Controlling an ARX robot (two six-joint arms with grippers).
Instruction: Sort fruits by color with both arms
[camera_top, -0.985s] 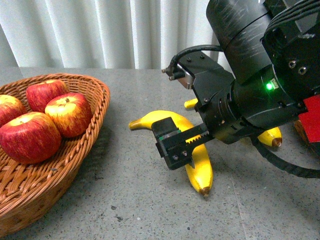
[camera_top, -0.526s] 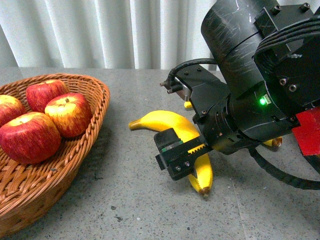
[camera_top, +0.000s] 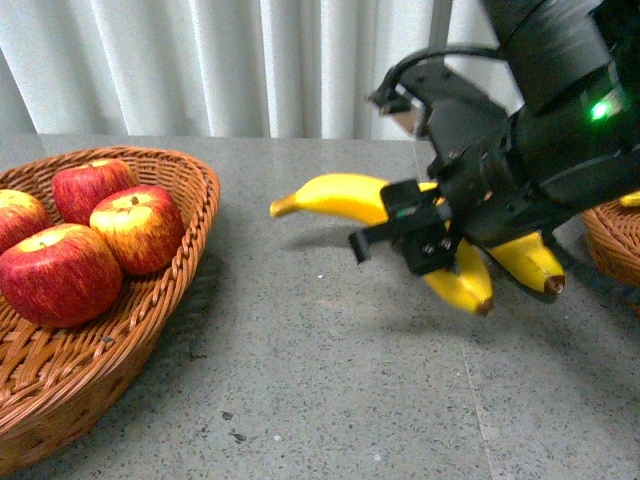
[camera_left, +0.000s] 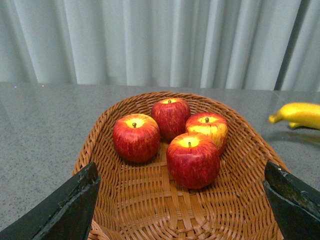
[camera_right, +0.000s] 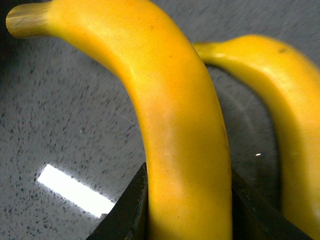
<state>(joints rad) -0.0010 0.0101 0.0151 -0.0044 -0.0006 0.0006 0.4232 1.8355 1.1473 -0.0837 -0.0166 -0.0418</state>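
1. Bananas: the held banana (camera_top: 335, 195) sits between the fingers of the right gripper (camera_top: 405, 235), to the right of the apple basket (camera_top: 190, 215) and clear of the counter (camera_top: 300, 400), with its shadow on the grey stone below.
2. In the right wrist view both black fingers (camera_right: 127, 210) press against the sides of the held banana (camera_right: 180, 130); the grip is closed on it.
3. The second banana (camera_top: 525, 262) lies further right of the apple basket, just beside the held one and partly hidden by the right arm; its brown tip points away from the basket.
4. Four red apples (camera_top: 60, 272) rest together inside the apple basket, stems up, touching one another.
5. The left gripper (camera_left: 180, 210) hangs over the near rim of the apple basket (camera_left: 100, 130), its fingers (camera_left: 65, 210) spread wide apart with nothing between them.
6. From that wrist view the apples (camera_left: 192, 160) sit in the middle of the basket, and one banana (camera_left: 297, 115) shows beyond the basket's rim.
7. A second wicker basket (camera_top: 610, 240) shows at the frame edge, well apart from the apple basket.
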